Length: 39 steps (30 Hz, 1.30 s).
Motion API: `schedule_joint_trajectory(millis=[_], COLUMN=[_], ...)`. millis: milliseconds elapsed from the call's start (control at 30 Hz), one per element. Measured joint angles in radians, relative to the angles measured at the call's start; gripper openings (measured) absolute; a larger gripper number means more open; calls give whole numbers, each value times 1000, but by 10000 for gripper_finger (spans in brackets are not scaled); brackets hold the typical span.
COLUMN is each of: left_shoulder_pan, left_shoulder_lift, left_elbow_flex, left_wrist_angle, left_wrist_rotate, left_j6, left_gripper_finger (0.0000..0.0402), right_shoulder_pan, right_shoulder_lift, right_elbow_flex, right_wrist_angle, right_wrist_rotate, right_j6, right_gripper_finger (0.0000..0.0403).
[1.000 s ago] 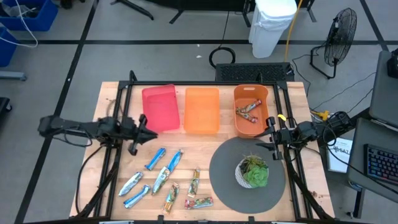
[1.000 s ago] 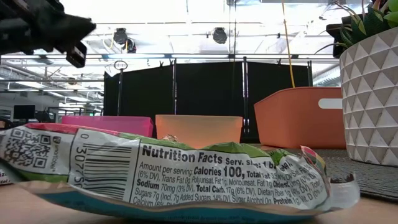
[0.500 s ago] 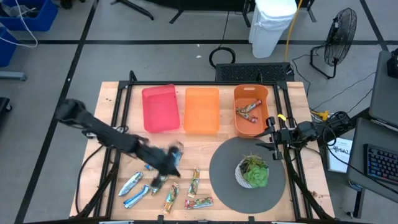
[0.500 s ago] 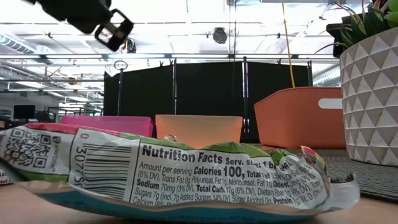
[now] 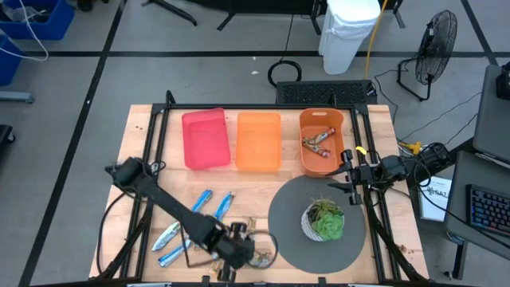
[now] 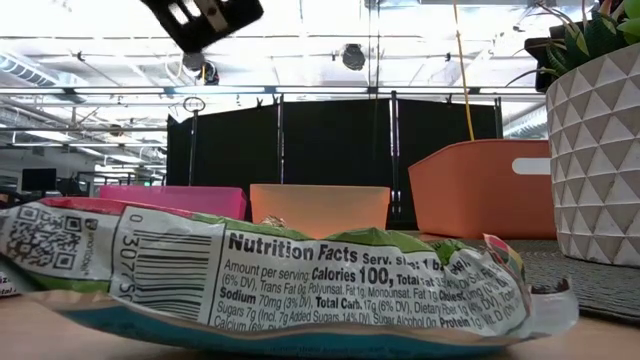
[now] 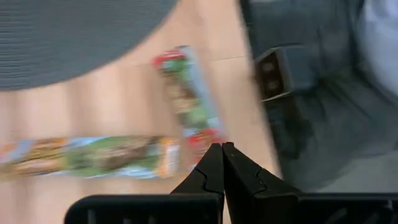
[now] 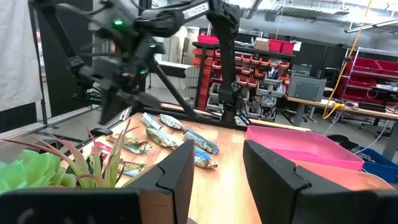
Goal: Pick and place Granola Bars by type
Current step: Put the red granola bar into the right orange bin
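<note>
Blue foil granola bars (image 5: 199,203) lie on the wooden table left of centre. Green-gold ones (image 5: 260,257) lie near the near edge, and in the left wrist view one such bar (image 7: 186,99) sits beside another (image 7: 93,155). One bar (image 6: 300,280) fills the low view close up. Brown-red bars (image 5: 319,142) rest in the dark orange bin. My left gripper (image 5: 251,247) hovers shut (image 7: 221,147) above the green-gold bars, clear of the table. My right gripper (image 5: 348,179) waits open (image 8: 217,158) at the right edge.
Along the far side stand a pink bin (image 5: 205,139), a light orange bin (image 5: 258,141) and a dark orange bin (image 5: 339,135). A potted plant (image 5: 324,221) in a white pot sits on a round grey mat (image 5: 287,219) on the right. Black frame rails run along both table sides.
My left arm has swung from the table's left edge across the blue bars toward the near edge and the right, and now hangs over the green-gold bars beside the mat. The bars and my right arm have stayed where they were.
</note>
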Motion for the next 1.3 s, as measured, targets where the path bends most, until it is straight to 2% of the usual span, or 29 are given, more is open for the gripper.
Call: schedule_joint_trajectory(millis=[200, 333, 467, 633, 800, 1300], left_shoulder_pan=[-30, -32, -36, -46, -56, -68], left_shoulder_lift=[103, 150, 180, 175, 177, 177], left_elbow_flex=[80, 79, 79, 79, 79, 79], left_wrist_angle=[-15, -69, -159, -155, -158, -175], left_wrist_rotate=[86, 75, 23, -13, -22, -198], left_j6=[-174, -251, -297, -284, -274, -161], left_gripper_finger=[6, 33, 68, 108, 130, 136], right_shoulder_pan=[0, 0, 0, 0, 0, 0], right_shoulder_lift=[0, 0, 0, 0, 0, 0], right_elbow_flex=[0, 0, 0, 0, 0, 0], right_wrist_angle=[0, 0, 0, 0, 0, 0], right_wrist_rotate=[0, 0, 0, 0, 0, 0], right_j6=[0, 0, 0, 0, 0, 0], right_gripper_finger=[130, 130, 130, 130, 130, 130])
